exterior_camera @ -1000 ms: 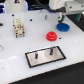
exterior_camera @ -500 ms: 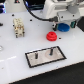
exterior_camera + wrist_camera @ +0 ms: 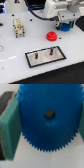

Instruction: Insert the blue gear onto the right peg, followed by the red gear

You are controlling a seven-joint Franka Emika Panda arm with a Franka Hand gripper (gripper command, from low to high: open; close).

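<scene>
The gripper (image 3: 65, 26), in the upper right of the exterior view, is closed on the blue gear (image 3: 48, 121). In the wrist view the green fingers (image 3: 9, 128) press its toothed rim, leaving the centre hole free for a peg. The red gear (image 3: 50, 36) rests on the counter (image 3: 15, 55) near centre, waiting its turn. The right peg (image 3: 50, 50) stands on the grey plate (image 3: 45, 55), lower centre, well apart from the gripper.

The exterior view looks down at a slant on the desk (image 3: 15, 60) from some distance. The wrist view sits very near the blue gear (image 3: 49, 119), which both views share
</scene>
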